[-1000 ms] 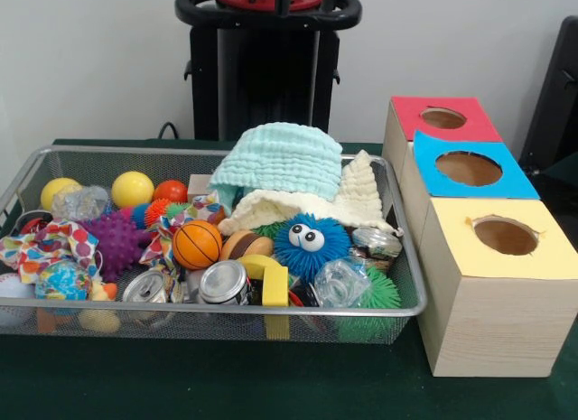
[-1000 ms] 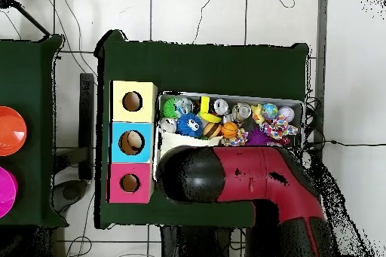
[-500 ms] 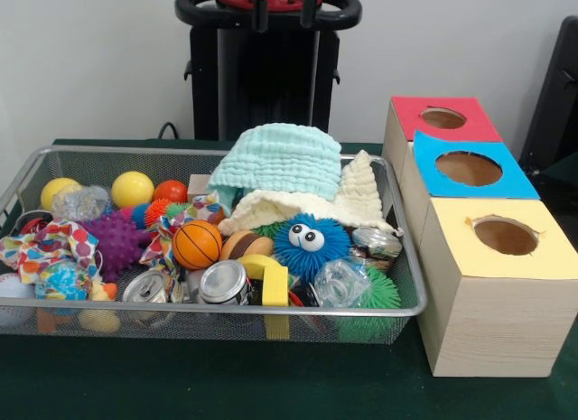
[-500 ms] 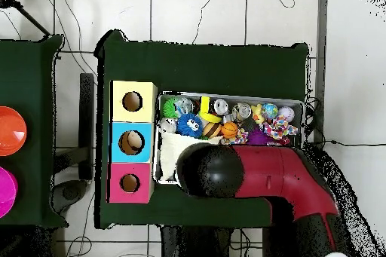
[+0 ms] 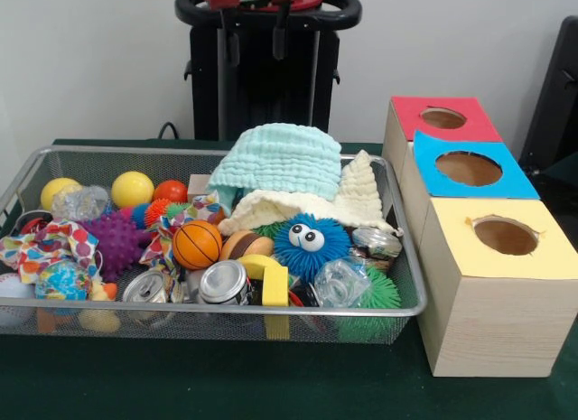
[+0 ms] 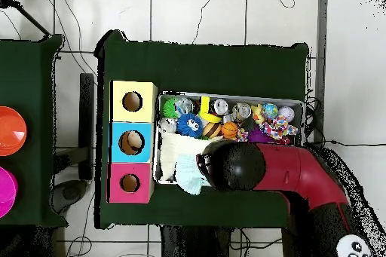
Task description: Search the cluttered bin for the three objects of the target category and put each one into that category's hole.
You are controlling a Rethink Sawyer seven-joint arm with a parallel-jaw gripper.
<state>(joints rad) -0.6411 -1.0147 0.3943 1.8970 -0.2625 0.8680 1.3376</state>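
You have the green table (image 5: 271, 384) carrying everything. Seen from overhead, the red and black arm (image 6: 294, 175) reaches in from 5 o'clock, and its rounded black end hangs over the 6 o'clock edge of the wire bin (image 5: 226, 308).

The rest is read from the front view. At 3 o'clock of the bin, just beside it, stand 3 wooden boxes in a row: the red-topped box (image 5: 406, 113) at the 12 o'clock end, the blue-topped box (image 5: 506, 181) in the middle, and the yellow-topped box (image 5: 506, 284) at the 6 o'clock end. Each has 1 round hole in its top.

In the bin, a mint cloth (image 5: 280, 158) is heaped at 1 o'clock. A cream cloth (image 5: 357, 194) lies touching it at its 4 o'clock. A blue furry ball with eyes (image 5: 312, 248) sits at 6 o'clock of the cream cloth. A purple spiky ball (image 5: 113, 244) lies at the bin's 9 o'clock, and a small basketball (image 5: 196, 245) is at 3 o'clock of it. A silver can (image 5: 223, 282) lies at 5 o'clock of the basketball.

The gripper (image 5: 256, 36) hangs at 12 o'clock, well above the bin. Its 2 fingers are spread apart and hold nothing.

You cannot tell the target category from these views.
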